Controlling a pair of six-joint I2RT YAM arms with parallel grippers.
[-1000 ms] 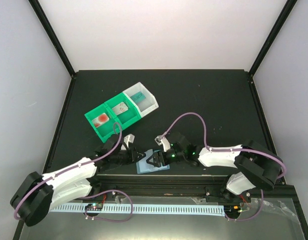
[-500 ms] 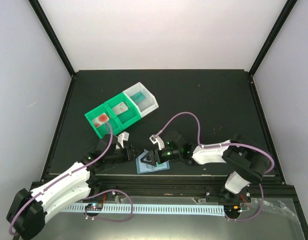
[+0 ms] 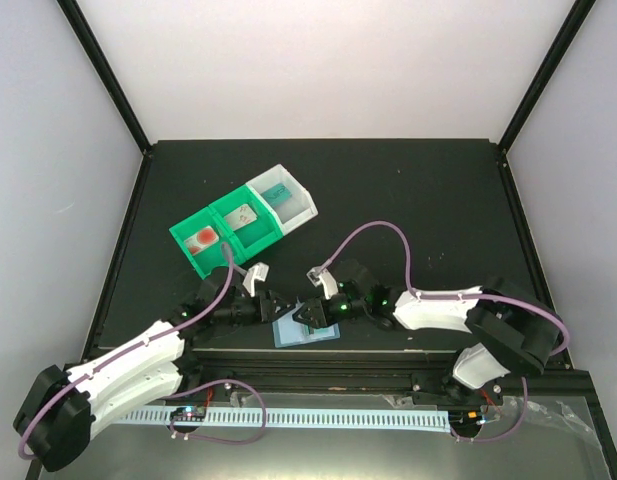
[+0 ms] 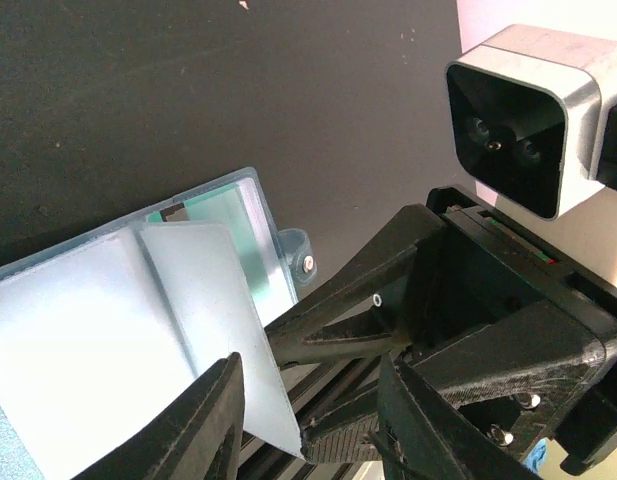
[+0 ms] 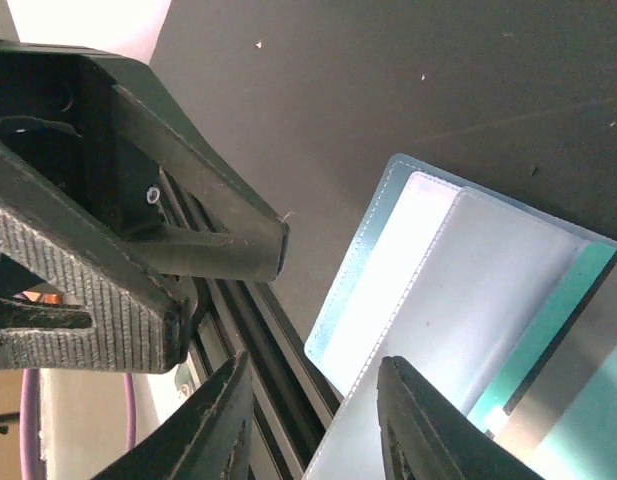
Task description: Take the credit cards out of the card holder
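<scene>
Right gripper, change: the right gripper (image 5: 313,365) has drawn its jaws in from the wider set of a second ago. They stand part-way apart with a clear gap and clamp nothing. The loose edge of the inner sleeve (image 5: 468,300) runs down into that gap.
Left gripper, change: the left gripper (image 4: 310,370) has eased a little wider. After backing off half a second ago it is nosed in again, almost tip to tip with the right. Its jaws are apart and hold nothing, with a sleeve corner just reaching between them.
Card holder: the card holder (image 3: 313,336) has not shifted. It lies open and flat at the near edge of the counter (image 3: 408,200), under both sets of fingertips.
Teal card: the teal card (image 5: 533,340) sits tucked behind the sleeve, with only a long edge and a grey stripe showing.
Second card: a pale panel shows beside the sleeve in the right wrist view. I cannot tell whether it is a card or part of the sleeve.
Trays: the green trays (image 3: 203,262) and the white tray (image 3: 302,210) stand well apart from the holder, up and to the left. The flat things in them are too small to name.
Meaning for the task: by my reading, no pull has begun. Both grippers are settling on the sleeve edge, probably one to pin and one to draw.
Risk: closing on the sleeve alone would likely lift the holder rather than free a card.
</scene>
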